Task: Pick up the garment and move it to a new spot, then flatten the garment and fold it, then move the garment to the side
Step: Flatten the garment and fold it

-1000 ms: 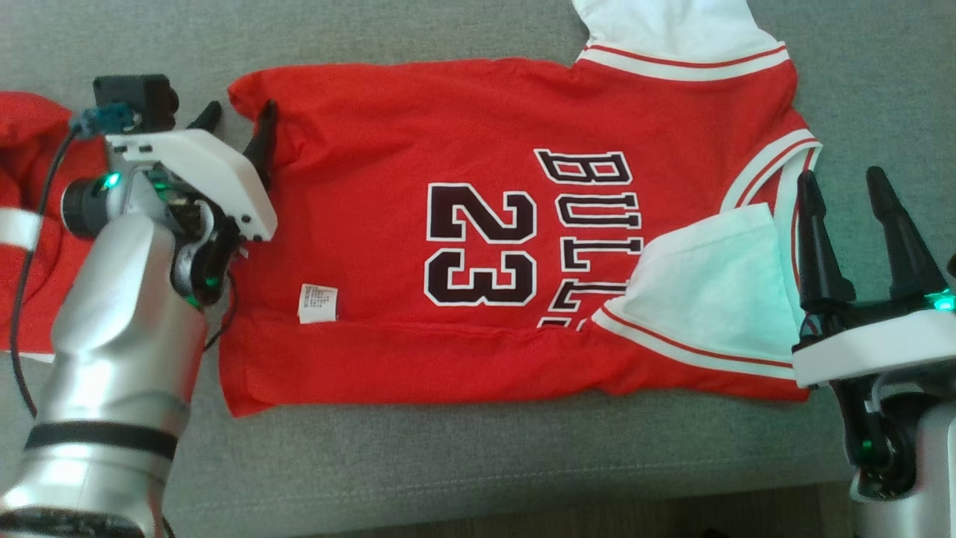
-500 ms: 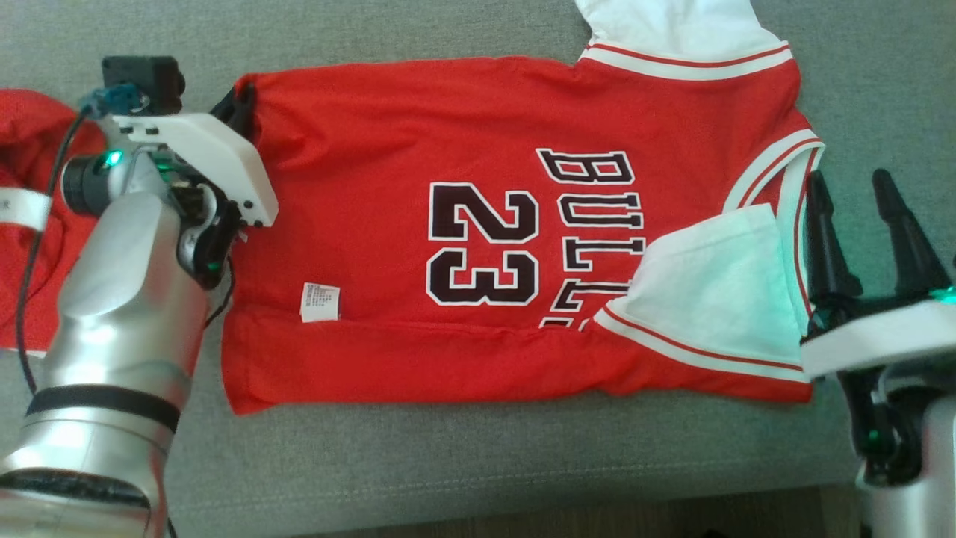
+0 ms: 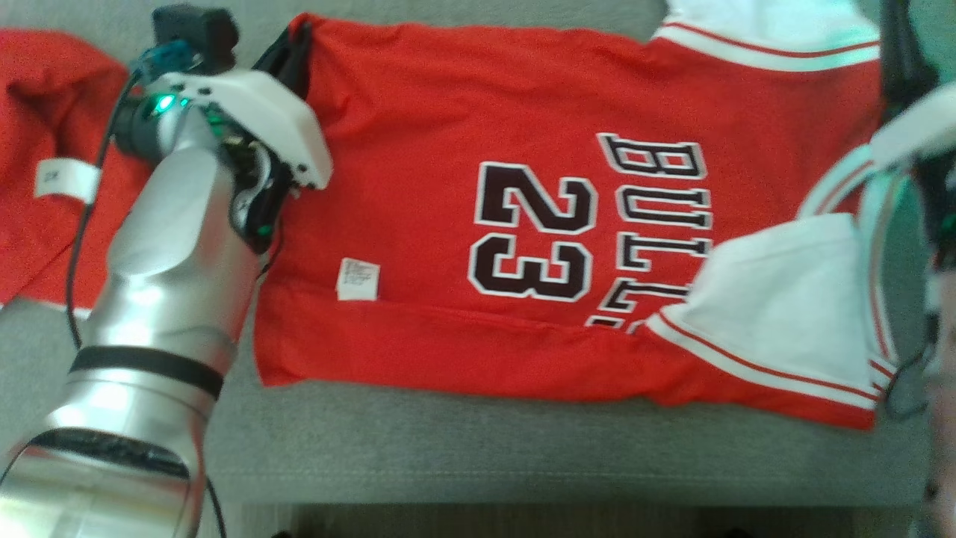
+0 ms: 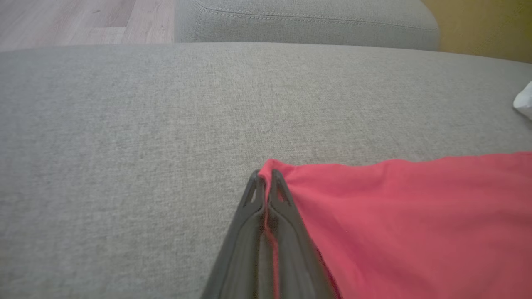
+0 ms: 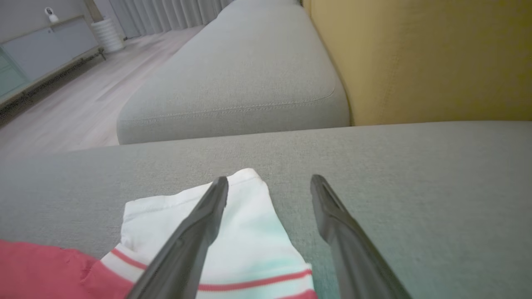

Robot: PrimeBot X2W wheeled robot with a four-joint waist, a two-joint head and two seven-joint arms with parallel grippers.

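A: What differs from a second ago?

B: The left gripper point(image 4: 266, 178). Its fingers stood apart astride the far left corner of the jersey point(image 3: 448, 112). Now they are pressed together on that corner, with a fold of red cloth pinched between the tips.

A: The whole head view looks shifted too.

B: The camera has moved, not the cloth. The jersey lies as it did, spread across the sofa seat point(image 3: 448, 448) with one long side along the seat's near edge. "23" and "BULLS" face up, and the white shoulder parts lie toward the right.

A: And the right gripper?

B: The right gripper point(image 5: 270, 182) was beside the near armhole; now it is up by the far white shoulder piece. Its fingers are spread wide, as before, and grip nothing. One hangs over the white cloth and the other over bare grey seat. I cannot tell whether the first touches the cloth.

A: Counts?

B: Two red garments: the jersey, and a second red garment point(image 3: 45, 112) bunched on the seat to the left. The left arm hides whether they touch. Two white tags: a label point(image 3: 357, 279) on the jersey and a tag point(image 3: 66, 179) on the other garment. Two grippers, with two dark fingers each. Two grey cushions: the seat, and another cushion point(image 5: 249, 83) beyond its edge. One yellow backrest point(image 5: 415, 58) and one wooden floor point(image 5: 83, 104).
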